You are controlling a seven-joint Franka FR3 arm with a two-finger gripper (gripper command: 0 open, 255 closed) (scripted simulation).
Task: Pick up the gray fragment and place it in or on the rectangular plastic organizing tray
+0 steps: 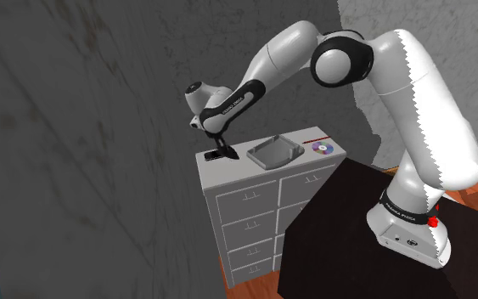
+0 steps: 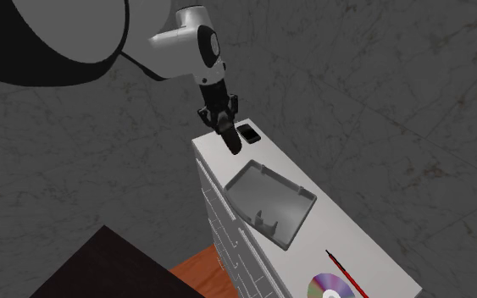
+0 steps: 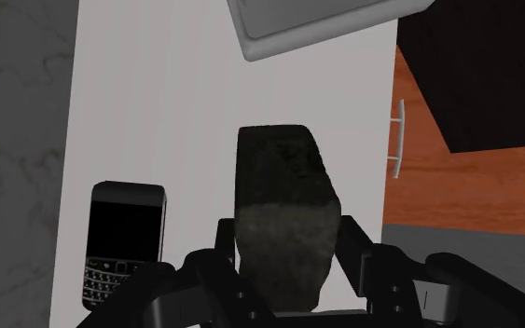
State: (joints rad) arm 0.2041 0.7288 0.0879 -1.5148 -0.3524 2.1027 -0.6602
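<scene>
At one end of the worktop [image 2: 334, 222], your fingers [image 3: 352, 240] pinch the dark gray fragment [image 3: 283, 214], just beside the black phone [image 3: 125, 242]; gray tray [image 2: 262, 190] sits near.

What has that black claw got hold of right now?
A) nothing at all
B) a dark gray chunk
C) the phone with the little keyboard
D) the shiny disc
B: in the wrist view the dark gray chunk sits clasped between the two fingers of the gripper, while the phone lies apart on the cabinet top.
</scene>
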